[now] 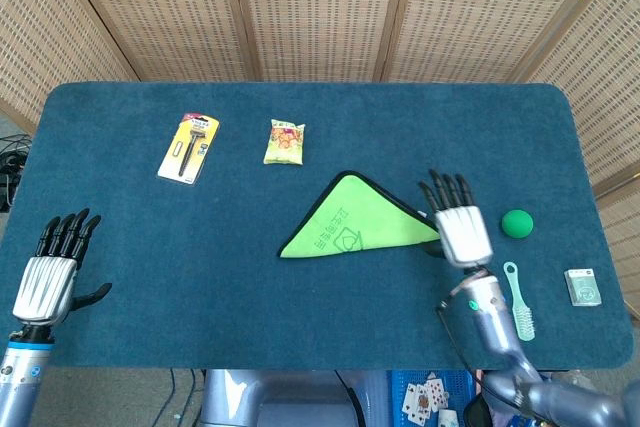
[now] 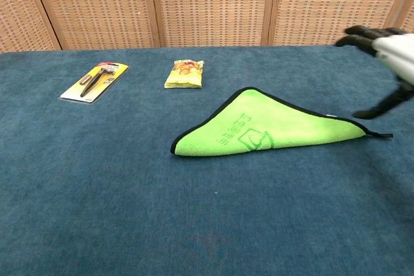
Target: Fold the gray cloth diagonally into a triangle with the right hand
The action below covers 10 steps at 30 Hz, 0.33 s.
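The cloth (image 1: pixel 352 219) (image 2: pixel 265 127) lies folded in a triangle near the middle of the blue table, its bright green side up with a dark edge and a printed logo. My right hand (image 1: pixel 459 227) (image 2: pixel 385 50) hovers off the cloth's right corner, fingers spread and holding nothing; in the chest view it is blurred at the right edge. My left hand (image 1: pixel 50 269) hovers open above the table's near left corner, far from the cloth, and shows only in the head view.
A packaged tool (image 1: pixel 188 148) (image 2: pixel 95 81) and a yellow snack packet (image 1: pixel 284 141) (image 2: pixel 185 73) lie at the back left. A green ball (image 1: pixel 516 223), a mint brush (image 1: pixel 518 300) and a small box (image 1: pixel 582 287) lie right of my right hand.
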### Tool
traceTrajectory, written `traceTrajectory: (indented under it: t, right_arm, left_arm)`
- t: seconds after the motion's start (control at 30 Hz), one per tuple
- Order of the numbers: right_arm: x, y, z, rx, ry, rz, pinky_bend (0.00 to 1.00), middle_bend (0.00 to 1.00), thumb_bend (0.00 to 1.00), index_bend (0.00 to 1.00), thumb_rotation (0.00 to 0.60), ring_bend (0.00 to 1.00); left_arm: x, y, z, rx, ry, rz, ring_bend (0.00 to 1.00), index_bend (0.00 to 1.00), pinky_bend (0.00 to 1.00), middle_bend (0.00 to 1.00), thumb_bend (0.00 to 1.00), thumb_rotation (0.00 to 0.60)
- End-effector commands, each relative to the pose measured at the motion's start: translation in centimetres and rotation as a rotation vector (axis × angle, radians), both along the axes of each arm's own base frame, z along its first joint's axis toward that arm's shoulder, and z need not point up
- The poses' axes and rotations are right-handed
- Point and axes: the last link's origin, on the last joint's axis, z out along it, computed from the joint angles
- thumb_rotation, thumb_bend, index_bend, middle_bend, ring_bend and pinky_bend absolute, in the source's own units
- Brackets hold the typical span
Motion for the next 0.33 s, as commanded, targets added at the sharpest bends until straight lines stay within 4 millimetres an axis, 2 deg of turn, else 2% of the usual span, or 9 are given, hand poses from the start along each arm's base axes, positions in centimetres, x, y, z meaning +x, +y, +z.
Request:
traceTrajectory:
  t: [0.03,0.17,0.33]
  right_arm:
    - [-3.7,6.3,3.2,-0.004,0.045,-0.04,0.0,0.0,0.03,0.08,0.6,0.0]
    - [-5.4,9.2,4.3,0.031,0.08,-0.057,0.0,0.0,0.03,0.01,0.6,0.0]
    - [-6.6,11.5,5.3,0.056,0.101,-0.097,0.0,0.0,0.03,0.0,0.6,0.0]
  left_arm:
    - [0.2,-0.3,-0.1,0.001,0.001,-0.008,0.0,0.0,0.0,0.0,0.16,0.6]
    - [0.4,-0.7,-0.3,0.002,0.006,-0.021,0.0,0.0,0.0,0.0,0.17,0.6]
    - [0.6,-1.1,-0.5,-0.002,0.016,-0.033,0.0,0.0,0.0,0.0,0.16,0.6]
